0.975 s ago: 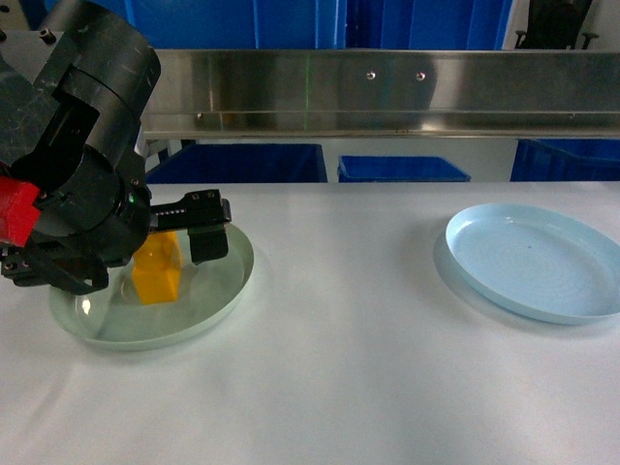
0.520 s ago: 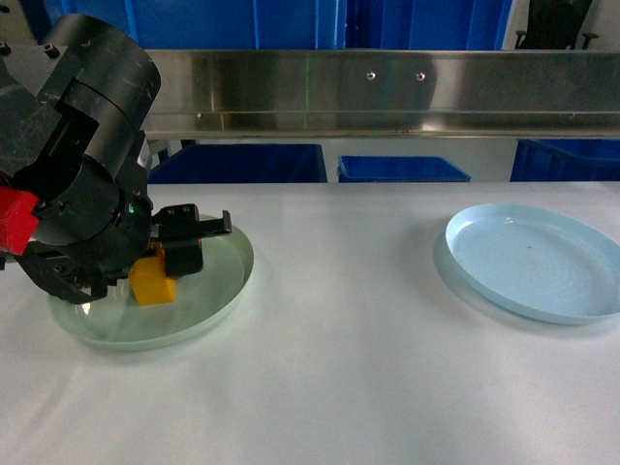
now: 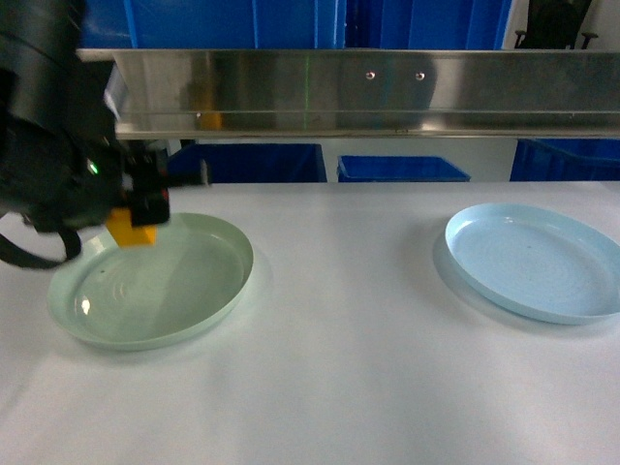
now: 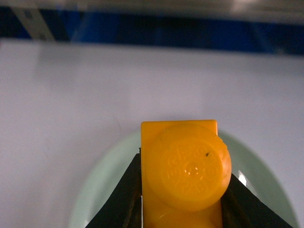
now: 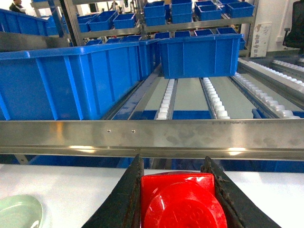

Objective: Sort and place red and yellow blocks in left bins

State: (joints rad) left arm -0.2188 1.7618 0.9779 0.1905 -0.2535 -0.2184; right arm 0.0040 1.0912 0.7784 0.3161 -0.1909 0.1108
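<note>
yellow block (image 4: 183, 173) lifted off green plate (image 3: 194, 300) since earlier, left jaws clamping it, right jaws clamping red block (image 5: 178, 202)

Green plate (image 3: 184, 300), blue plate (image 3: 542, 276), apart

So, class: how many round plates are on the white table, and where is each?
2. The green plate sits at the left, under the left gripper; the blue plate sits at the right.

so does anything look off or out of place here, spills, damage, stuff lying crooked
Nothing stands out. The yellow block sits squarely in the left gripper above the pale green plate, the red block squarely in the right gripper. The pale blue plate lies flat, empty.
</note>
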